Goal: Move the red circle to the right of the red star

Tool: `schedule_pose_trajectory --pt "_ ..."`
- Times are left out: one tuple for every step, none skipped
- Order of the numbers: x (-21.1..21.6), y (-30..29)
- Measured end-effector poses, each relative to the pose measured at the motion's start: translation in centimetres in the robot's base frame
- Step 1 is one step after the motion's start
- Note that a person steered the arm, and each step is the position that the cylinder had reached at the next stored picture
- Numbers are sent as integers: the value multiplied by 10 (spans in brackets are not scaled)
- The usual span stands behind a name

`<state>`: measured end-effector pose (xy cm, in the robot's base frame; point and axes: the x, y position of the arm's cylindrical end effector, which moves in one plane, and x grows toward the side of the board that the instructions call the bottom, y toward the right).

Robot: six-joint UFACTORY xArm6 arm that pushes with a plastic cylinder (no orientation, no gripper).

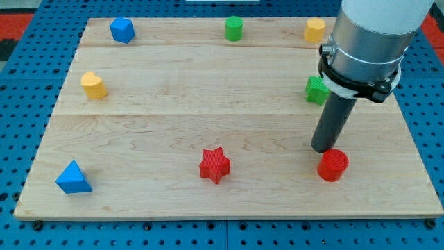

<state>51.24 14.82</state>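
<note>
Item: no gripper fitted; dark rod tip [323, 148] touching red plastic circle [333, 165] at its 11 o'clock. Risk: push drives it off wooden worktop [208, 118], away from red plastic star [214, 165].

Grey cylinder, black clamp, dark rod [334, 121]

My tip [323, 148] stands on the desk [159, 125], just beside the red circle [333, 165] at its upper left. Red star [214, 165] lies well left.

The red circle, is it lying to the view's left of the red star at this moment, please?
No, the red circle lies to the view's right of the red star.
</note>
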Motion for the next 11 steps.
schedule_pose_trajectory --pt "0 0" --pt "-12 6" --pt "-15 68" --pt "18 98" --pt "39 78" --pt "42 60" --pt "36 48" --pt "26 -14" --pt "22 -40" --pt "19 -45" --pt "36 -46"
